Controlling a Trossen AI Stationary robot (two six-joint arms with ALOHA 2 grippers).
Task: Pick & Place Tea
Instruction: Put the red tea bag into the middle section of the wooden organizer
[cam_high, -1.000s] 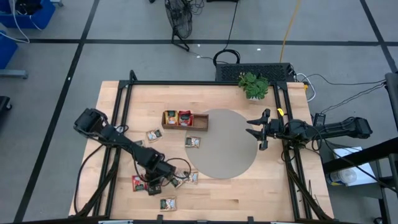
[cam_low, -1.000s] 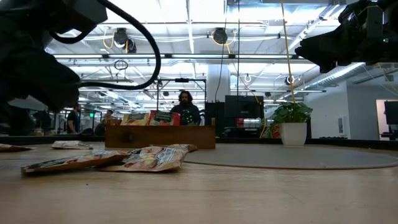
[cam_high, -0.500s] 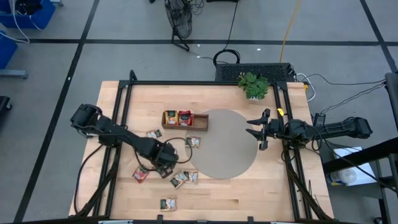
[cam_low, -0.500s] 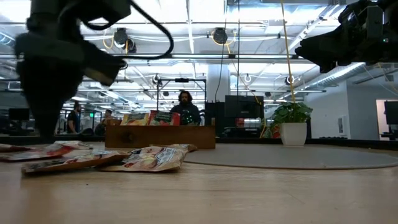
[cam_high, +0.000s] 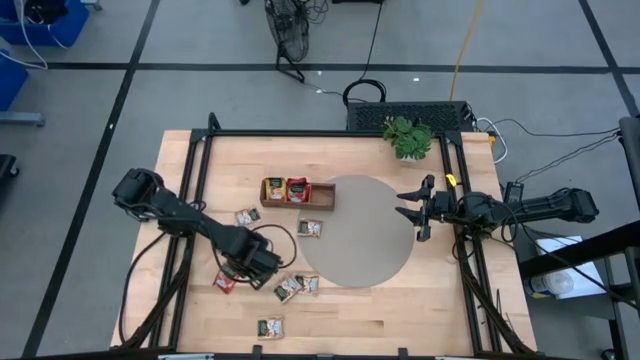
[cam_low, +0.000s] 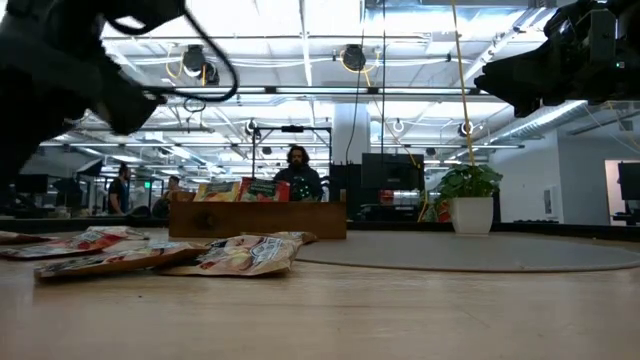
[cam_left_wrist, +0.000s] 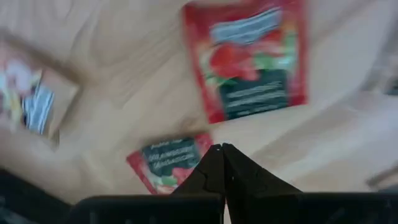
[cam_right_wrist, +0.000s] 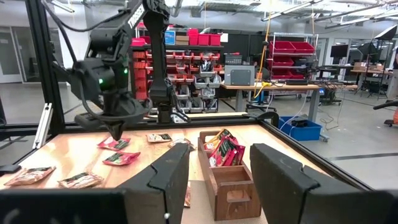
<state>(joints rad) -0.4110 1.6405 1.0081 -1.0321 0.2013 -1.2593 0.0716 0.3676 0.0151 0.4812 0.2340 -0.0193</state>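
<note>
Loose tea sachets lie flat on the wooden table: two red ones (cam_high: 224, 282), a pair (cam_high: 297, 288), one near the front edge (cam_high: 268, 325) and two beside the tray (cam_high: 247, 215) (cam_high: 312, 228). More tea stands in the brown wooden tray (cam_high: 318, 194). My left gripper (cam_high: 255, 272) points down, shut, just above the table among them. In the left wrist view its tips (cam_left_wrist: 222, 148) stand at a small red sachet (cam_left_wrist: 163, 163), with a larger red sachet (cam_left_wrist: 249, 56) beyond. My right gripper (cam_high: 402, 204) waits open and level at the right. My left gripper has its shut fingertips (cam_left_wrist: 211, 163) over one corner of the small red sachet (cam_left_wrist: 186, 155), coming from above. The fingers hide that corner, and I cannot tell whether they touch it. The sachet (cam_right_wrist: 115, 144) looks to lie flat on the table.
A grey round mat (cam_high: 365, 245) covers the table's middle, right of the tray. A small potted plant (cam_high: 408, 135) stands at the far edge. Black frame rails run along the table's sides. People stand in the room beyond the table.
My left gripper has risen off the table, gone a little toward the far edge, and rolled about its own axis, staying shut. The red sachet beside it slid slightly toward the far edge, then lay still.
</note>
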